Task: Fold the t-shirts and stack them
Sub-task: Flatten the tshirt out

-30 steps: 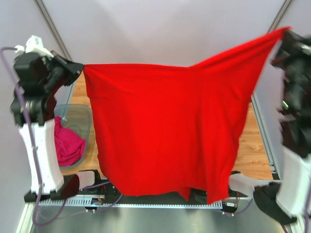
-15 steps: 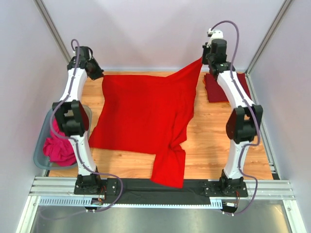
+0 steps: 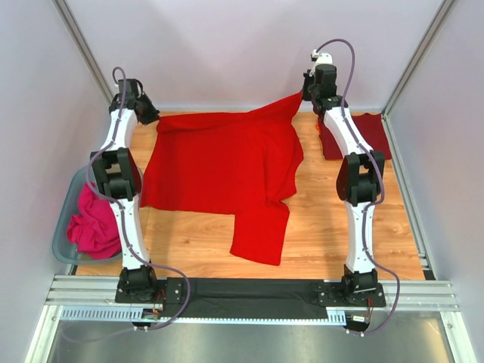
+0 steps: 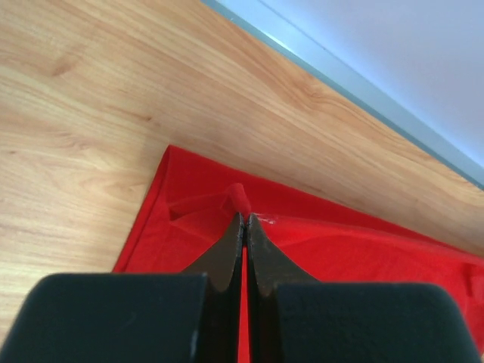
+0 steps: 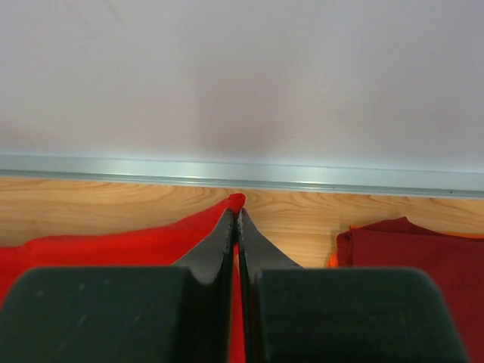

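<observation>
The left pincer (image 4: pixel 243 225) and right pincer (image 5: pixel 237 218) each pinch a far corner of the bright red t-shirt (image 3: pixel 219 170), spread just left of the folded maroon t-shirt (image 3: pixel 363 136). Best lower both corners together, cloth taut, so it settles flat.

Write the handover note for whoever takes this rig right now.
Left hand: shut on the red shirt's far-left corner, low over the table.
Right hand: shut on its far-right corner, which is held well above the table.
Red shirt: spread across the table's middle, right side rumpled, a flap reaching toward the near edge.
Maroon shirt: folded, far right.
Pink cloth: bunched in the bin, left.
Done: maroon shirt folded, red shirt laid out.
Left: flatten and fold the red shirt, then stack it on the maroon shirt.
</observation>
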`<state>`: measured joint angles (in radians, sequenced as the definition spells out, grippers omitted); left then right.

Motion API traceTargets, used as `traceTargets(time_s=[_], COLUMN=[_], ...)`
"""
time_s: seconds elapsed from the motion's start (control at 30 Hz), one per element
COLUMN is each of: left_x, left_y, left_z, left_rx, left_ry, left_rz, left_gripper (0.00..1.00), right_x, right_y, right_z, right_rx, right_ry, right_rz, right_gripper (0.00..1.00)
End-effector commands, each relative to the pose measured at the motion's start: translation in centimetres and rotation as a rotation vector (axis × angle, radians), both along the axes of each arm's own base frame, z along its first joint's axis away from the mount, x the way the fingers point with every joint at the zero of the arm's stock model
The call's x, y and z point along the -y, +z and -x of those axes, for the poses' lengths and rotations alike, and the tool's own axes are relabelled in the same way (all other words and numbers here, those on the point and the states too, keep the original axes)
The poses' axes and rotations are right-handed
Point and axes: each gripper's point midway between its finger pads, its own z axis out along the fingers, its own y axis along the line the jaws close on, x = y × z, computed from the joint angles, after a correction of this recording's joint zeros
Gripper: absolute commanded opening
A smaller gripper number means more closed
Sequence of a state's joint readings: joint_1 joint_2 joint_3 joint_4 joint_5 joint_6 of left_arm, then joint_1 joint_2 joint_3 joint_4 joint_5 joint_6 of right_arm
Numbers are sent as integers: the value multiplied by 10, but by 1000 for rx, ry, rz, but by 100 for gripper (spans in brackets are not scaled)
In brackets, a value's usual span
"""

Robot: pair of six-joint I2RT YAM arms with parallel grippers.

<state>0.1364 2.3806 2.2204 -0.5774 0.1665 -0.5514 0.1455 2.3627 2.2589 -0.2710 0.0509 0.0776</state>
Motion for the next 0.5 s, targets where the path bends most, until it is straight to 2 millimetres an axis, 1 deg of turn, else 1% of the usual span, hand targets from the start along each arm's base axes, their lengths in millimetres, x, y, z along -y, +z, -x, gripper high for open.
traceTargets(time_s=[0.0, 0.03, 0.07, 0.1, 0.13, 0.17, 0.2, 0.23, 0.27, 0.3, 0.33, 0.37, 0.4, 0.43, 0.47], left_x=[-2, -1, -2, -3, -4, -5, -6, -4, -1, 3, 6, 7, 13, 16, 19], left_y=[53, 55, 58, 64, 68, 73, 79, 86, 94, 113, 119, 128, 159, 165, 177], left_z=[-13, -13, -13, -11, -10, -8, -5, -3, 0, 5, 11, 17, 28, 36, 44], left_rx=[139, 142, 145, 149, 153, 157, 155, 161, 170, 197, 196, 205, 256, 255, 269], left_ry=[-7, -8, -6, -5, 1, 8, 13, 14, 2, -9, -6, -2, -10, -4, -4], left_rz=[-17, -16, -19, -27, -35, -39, -40, -28, -16, -10, -1, -1, -7, -13, -19], left_gripper=[0, 0, 0, 0, 0, 0, 0, 0, 0, 0, 0, 0, 0, 0, 0], right_x=[3, 3, 2, 6, 8, 9, 14, 18, 19, 25, 30, 33, 38, 43, 46], right_y=[45, 45, 41, 52, 50, 55, 61, 80, 84, 94, 102, 123, 136, 162, 179], right_z=[1, 5, 11, 15, 20, 23, 25, 30, 36, 41, 47, 61, 68, 85, 95], right_rx=[77, 64, 35, 45, 32, 35, 37, 61, 49, 57, 62, 81, 96, 126, 144], right_ry=[-36, -39, -42, -52, -59, -64, -80, -84, -86, -107, -126, -134, -145, -155, -162], right_rz=[-54, -61, -73, -79, -82, -84, -91, -100, -98, -85, -80, -75, -62, -61, -63], right_gripper=[0, 0, 0, 0, 0, 0, 0, 0, 0, 0, 0, 0, 0, 0, 0])
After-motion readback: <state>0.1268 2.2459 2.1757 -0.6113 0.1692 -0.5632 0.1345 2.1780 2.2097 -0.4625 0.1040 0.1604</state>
